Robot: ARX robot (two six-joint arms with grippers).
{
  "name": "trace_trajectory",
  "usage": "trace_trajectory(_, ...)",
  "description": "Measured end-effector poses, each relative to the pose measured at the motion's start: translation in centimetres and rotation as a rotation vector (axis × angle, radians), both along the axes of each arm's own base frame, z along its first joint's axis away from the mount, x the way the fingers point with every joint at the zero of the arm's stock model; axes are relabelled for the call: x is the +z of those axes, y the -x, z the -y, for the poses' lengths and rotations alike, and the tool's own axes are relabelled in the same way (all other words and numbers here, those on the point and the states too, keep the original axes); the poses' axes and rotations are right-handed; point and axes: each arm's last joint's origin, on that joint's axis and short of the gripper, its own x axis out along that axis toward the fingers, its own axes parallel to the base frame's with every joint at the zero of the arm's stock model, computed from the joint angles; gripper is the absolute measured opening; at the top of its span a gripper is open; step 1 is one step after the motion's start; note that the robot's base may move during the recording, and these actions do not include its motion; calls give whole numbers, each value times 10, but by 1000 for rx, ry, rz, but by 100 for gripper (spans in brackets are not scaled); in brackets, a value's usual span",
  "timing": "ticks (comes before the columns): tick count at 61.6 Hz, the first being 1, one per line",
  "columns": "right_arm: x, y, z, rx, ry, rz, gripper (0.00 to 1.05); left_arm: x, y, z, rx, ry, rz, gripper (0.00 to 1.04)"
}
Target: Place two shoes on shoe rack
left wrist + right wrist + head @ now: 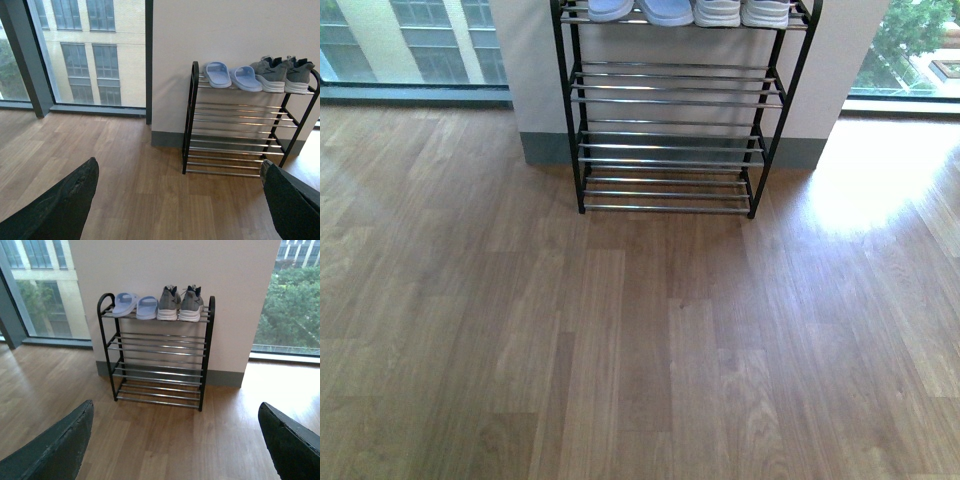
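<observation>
Black metal shoe rack with chrome bars (156, 360) sits upper centre against the wall; both grey knit sneakers with white soles (179, 304) already on its top tier beside light blue slide sandals (135, 305). Left gripper (180, 200) and right gripper (175, 440) spread, empty. You look done; just retract.

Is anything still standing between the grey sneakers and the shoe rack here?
Nothing visible does. Both grey sneakers already sit on the top tier of the shoe rack, beside the light blue slide sandals. Both end effectors are open, empty and well back from it.
</observation>
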Motion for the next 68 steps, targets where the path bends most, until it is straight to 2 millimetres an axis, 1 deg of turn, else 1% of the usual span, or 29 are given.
trace_trajectory(68,0,0,0,0,0,0,95,0,0,0,0,0,0,95)
